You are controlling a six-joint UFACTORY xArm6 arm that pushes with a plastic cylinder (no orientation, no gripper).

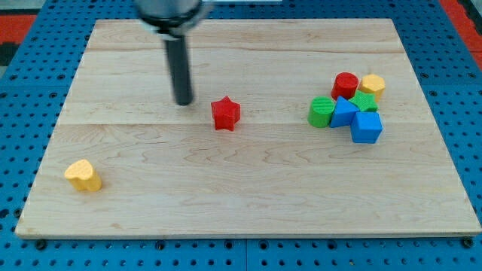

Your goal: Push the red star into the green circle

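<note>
Wooden board [151, 218] bearing, toward the view's right, a cluster with green circle [321, 112] at its left edge; red star [225, 114] alone mid-board; my tip [184, 102], gripperless so nothing held, just left of the star, presumably set for a rightward push

I work in a lab: a pale wooden board [248, 203] lies on a blue pegboard bench [467, 98], whose rows of holes ring the board on every side.
</note>
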